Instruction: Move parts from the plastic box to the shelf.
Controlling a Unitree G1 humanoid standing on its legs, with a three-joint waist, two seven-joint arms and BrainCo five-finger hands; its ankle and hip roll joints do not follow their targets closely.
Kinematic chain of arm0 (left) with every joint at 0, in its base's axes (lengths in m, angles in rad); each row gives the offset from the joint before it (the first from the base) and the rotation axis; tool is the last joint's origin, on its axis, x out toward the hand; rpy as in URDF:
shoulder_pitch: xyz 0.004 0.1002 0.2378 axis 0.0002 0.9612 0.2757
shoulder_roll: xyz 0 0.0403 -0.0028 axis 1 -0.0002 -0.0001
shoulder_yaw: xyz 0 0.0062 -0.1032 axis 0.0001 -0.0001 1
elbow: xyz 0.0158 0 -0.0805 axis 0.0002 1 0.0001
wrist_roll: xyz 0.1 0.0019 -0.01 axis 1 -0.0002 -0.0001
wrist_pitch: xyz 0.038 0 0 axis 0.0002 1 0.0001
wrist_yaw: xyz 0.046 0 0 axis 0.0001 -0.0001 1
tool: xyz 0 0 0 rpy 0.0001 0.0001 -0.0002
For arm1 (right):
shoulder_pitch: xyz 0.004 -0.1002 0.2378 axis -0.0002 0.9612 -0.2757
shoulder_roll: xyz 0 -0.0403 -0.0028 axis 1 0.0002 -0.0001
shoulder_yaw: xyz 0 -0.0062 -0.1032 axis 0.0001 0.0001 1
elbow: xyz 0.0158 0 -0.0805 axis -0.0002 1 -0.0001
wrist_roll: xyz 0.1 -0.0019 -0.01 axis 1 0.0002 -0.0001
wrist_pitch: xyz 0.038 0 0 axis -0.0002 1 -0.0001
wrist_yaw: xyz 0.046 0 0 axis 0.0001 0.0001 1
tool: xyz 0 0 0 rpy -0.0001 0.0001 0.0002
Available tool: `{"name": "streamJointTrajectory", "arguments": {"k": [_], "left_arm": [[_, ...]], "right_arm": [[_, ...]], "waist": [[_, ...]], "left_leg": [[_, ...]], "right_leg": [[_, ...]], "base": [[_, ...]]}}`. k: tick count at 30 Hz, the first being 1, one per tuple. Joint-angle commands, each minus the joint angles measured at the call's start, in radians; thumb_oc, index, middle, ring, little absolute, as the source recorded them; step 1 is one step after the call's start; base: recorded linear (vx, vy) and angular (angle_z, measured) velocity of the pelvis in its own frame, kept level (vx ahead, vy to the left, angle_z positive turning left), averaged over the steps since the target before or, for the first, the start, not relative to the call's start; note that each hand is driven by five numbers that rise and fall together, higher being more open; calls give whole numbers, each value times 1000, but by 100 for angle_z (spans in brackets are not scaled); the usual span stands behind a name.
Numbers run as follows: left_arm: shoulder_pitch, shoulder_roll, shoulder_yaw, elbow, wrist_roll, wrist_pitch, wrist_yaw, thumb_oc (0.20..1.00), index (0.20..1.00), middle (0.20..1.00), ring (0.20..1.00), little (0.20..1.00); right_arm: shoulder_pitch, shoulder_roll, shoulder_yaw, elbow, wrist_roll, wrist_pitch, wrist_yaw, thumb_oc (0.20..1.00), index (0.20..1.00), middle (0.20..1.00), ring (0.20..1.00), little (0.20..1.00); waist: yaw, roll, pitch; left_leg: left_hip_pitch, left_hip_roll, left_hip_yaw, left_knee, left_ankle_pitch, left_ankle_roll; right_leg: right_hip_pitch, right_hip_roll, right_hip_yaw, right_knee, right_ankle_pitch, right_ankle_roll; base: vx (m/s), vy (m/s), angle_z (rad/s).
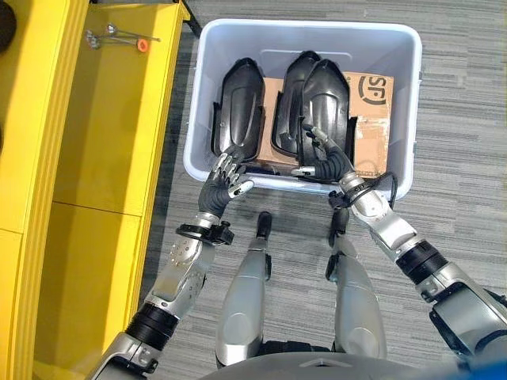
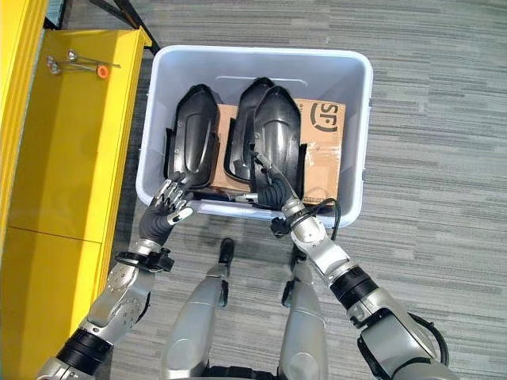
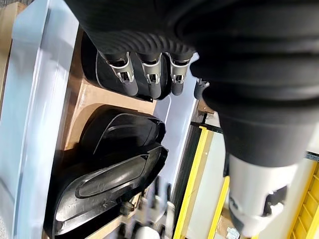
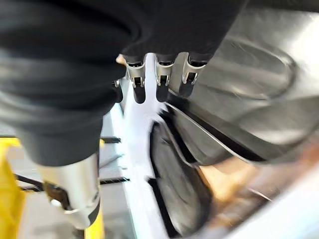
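Note:
A pale plastic box (image 1: pixel 309 30) stands on the floor ahead, holding three black moulded parts on a cardboard sheet (image 1: pixel 372 119): a left part (image 1: pixel 242 103), a middle part (image 1: pixel 297 79) and a right part (image 1: pixel 326 99) overlapping the middle one. My left hand (image 1: pixel 226 176) hovers at the box's near rim, just short of the left part, with relaxed fingers (image 3: pixel 149 74) holding nothing. My right hand (image 1: pixel 321 154) reaches over the near rim, and its straight fingers (image 4: pixel 159 79) lie by the near end of the right part (image 4: pixel 249 99). The yellow shelf (image 1: pixel 111 119) runs along the left.
A few metal bolts and a small orange piece (image 1: pixel 141 45) lie on the shelf's far end. Grey carpet surrounds the box, with open floor to its right. The box's left wall sits close to the shelf edge.

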Motion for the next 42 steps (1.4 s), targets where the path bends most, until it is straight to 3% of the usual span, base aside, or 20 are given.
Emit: {"name": "streamJointTrajectory", "arguments": {"k": [1,6,13,29,37,42], "left_arm": [[60,24,8,-125,23,-59,18,1000,1000,1000,1000,1000],[68,25,8,-133,34,-57,31,1000,1000,1000,1000,1000],[70,30,3,-142,45,-63,50,1000,1000,1000,1000,1000],[58,31,-24,-135,40,-84,99,1000,1000,1000,1000,1000],[46,40,-43,-129,38,-86,111,1000,1000,1000,1000,1000],[32,50,-61,-127,25,-89,108,1000,1000,1000,1000,1000]], "right_arm": [[7,-17,-84,-144,-74,-107,-61,1000,1000,1000,1000,1000],[60,3,-145,-284,-95,-138,-103,1000,1000,1000,1000,1000],[78,24,-160,-294,-158,-135,-171,1000,1000,1000,1000,1000],[-12,111,-190,65,-207,-59,-386,1000,1000,1000,1000,1000],[-66,137,-216,192,-163,-51,-439,1000,1000,1000,1000,1000],[-143,157,-201,369,-129,-34,-459,1000,1000,1000,1000,1000]], "waist": [[-5,-8,-25],[-23,-20,-30],[-35,-25,-34],[-18,-1,-24],[-13,8,-18],[0,22,-14]], "left_leg": [[16,26,79,-7,-47,14],[18,32,84,-4,-51,13],[11,33,88,-4,-47,12],[-8,31,85,14,-56,13],[-24,28,88,31,-63,15],[-35,21,92,52,-74,16]], "right_leg": [[-28,-97,33,125,-95,92],[-29,-94,41,124,-95,94],[-36,-91,47,121,-90,95],[-46,-91,49,131,-98,94],[-61,-92,55,141,-100,95],[-69,-95,59,153,-104,94]], "base": [[0,0,0],[0,8,-5],[5,0,-9],[0,0,0],[0,0,0],[0,0,0]]}}
